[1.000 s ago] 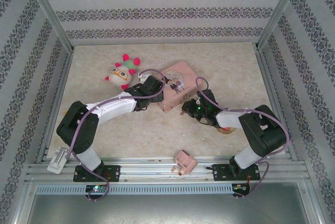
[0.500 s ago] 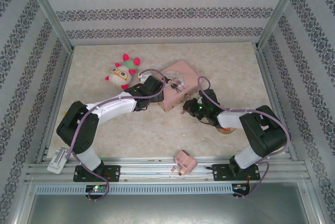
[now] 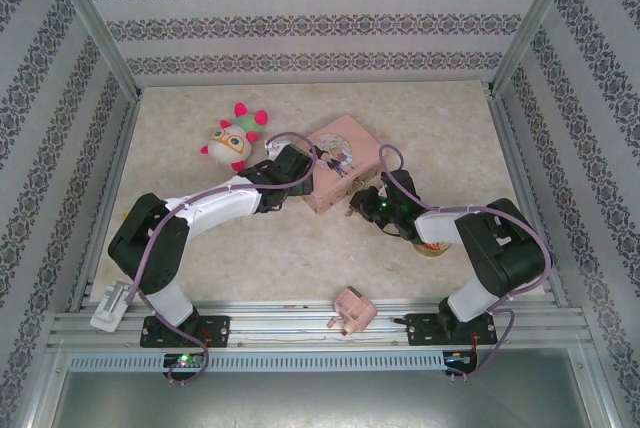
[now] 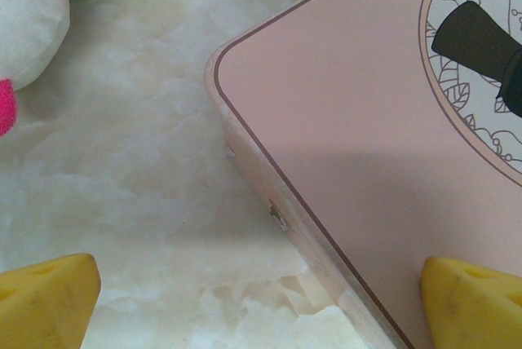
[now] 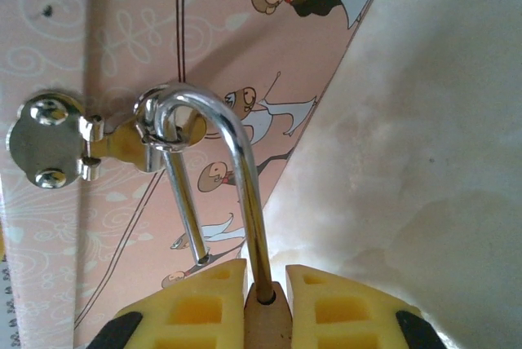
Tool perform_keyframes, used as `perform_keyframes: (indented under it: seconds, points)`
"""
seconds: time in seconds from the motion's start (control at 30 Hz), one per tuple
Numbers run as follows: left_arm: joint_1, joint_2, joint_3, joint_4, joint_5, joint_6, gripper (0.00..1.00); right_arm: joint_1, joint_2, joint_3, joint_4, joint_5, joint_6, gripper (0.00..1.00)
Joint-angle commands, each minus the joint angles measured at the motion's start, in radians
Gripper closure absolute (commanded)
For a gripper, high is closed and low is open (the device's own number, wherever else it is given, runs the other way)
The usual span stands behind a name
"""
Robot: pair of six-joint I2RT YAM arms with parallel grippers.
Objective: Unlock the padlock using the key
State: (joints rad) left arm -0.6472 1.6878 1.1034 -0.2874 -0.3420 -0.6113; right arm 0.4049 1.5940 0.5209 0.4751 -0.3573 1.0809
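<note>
In the right wrist view my right gripper (image 5: pixel 266 284) is shut on the small brass padlock (image 5: pixel 265 320), whose body sits squeezed between the yellow fingers (image 5: pixel 196 308). Its silver shackle (image 5: pixel 236 145) hooks through the metal hasp (image 5: pixel 49 145) on the pink tin (image 5: pixel 98 31). One shackle leg ends free, out of the body. From above, this gripper (image 3: pixel 358 204) is at the tin's (image 3: pixel 345 143) near right side. My left gripper (image 4: pixel 261 308) stands open, its fingertips (image 4: pixel 45 300) straddling the tin's corner (image 4: pixel 326 104), nothing held. The key is hidden.
A white and pink plush toy (image 3: pixel 235 138) lies left of the tin. A pink plug-like block (image 3: pixel 352 306) sits at the table's near edge. A round tan object (image 3: pixel 432 248) lies under the right arm. A white item (image 3: pixel 108 306) rests on the front rail.
The right gripper has barely moved with the padlock. The left arm has barely moved.
</note>
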Motion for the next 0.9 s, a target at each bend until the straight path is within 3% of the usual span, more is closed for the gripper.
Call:
perform_keyframes:
  seconds: [0.0, 0.87]
  points:
    - [0.001, 0.01, -0.039, -0.097, -0.035, -0.001, 0.01, -0.04, 0.01, 0.0, 0.051, 0.091, 0.045, 1.0]
    - [0.001, 0.01, -0.032, -0.105, -0.032, 0.004, 0.01, -0.053, 0.052, 0.053, 0.106, 0.132, 0.094, 1.0]
